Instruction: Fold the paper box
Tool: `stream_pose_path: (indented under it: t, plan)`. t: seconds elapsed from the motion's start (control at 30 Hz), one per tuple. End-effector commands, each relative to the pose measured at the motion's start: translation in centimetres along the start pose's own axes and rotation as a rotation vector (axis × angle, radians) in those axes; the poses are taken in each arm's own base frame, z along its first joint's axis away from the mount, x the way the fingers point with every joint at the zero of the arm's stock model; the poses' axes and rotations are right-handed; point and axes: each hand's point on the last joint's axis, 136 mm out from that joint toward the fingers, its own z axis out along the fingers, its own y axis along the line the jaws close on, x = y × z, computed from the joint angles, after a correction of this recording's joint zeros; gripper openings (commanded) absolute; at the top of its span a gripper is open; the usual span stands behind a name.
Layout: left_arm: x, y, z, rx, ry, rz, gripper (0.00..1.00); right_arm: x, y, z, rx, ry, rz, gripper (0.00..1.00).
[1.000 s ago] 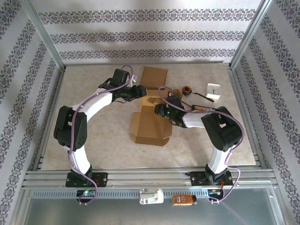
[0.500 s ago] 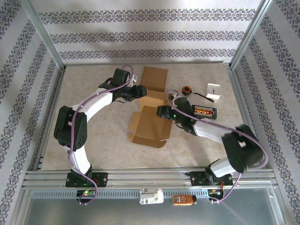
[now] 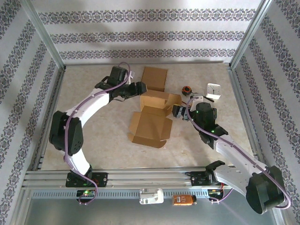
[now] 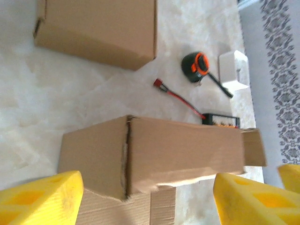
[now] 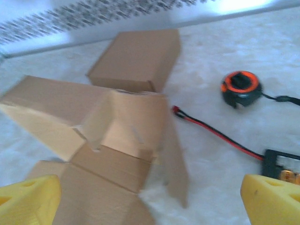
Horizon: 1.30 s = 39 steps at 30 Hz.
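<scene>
**Half-folded carton stands unheld between two spread hands**

On the left, the left hand [image 3: 139, 89] hangs at the far-left corner of the brown cardboard carton [image 3: 151, 123], its yellow fingers [image 4: 42, 197] spread wide and gripping nothing. The carton lies mid-bench on the pale marbled bench [image 3: 93, 140]. Its base panel is flat and its rear wall [image 3: 157, 98] is raised into a long hollow section. Behind it, apart, sits a closed brown cardboard box [image 3: 154, 77].

To the right, the right hand [image 3: 177, 111] hovers just beside the carton's right end, jaws even wider and empty. A loose side flap [image 5: 173, 154] juts out towards it. Further right lie a thin red lead [image 5: 211, 133], a black-and-orange tape measure [image 3: 186, 89] and a small white block [image 3: 214, 90].

With nothing pinning it, the raised wall could, I'd guess, spring open along its creases. If the right hand comes in low, it may catch that flap edge-on and crumple it. It could also shove the light carton across the smooth bench instead of folding it. The red lead lies near enough to snag.
</scene>
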Motion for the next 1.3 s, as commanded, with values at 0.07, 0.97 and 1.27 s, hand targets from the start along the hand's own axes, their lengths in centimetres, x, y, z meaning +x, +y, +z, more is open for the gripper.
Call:
stream_pose_path:
  t: [0.07,0.97,1.27]
  plan:
    - [-1.1,-0.8,-4.6,-0.074,-0.130,0.110,0.75,1.5,-1.3,2.8,0.060,0.108,-0.087,0.87]
    - [13.2,-6.6,2.1,-0.053,-0.084,0.646,0.10,2.0,-0.9,7.3,0.127,0.228,-0.062,0.07]
    - [21.3,-7.1,10.8,0.163,0.189,0.554,0.00,1.8,-0.3,7.4,0.078,0.241,-0.045,0.11]
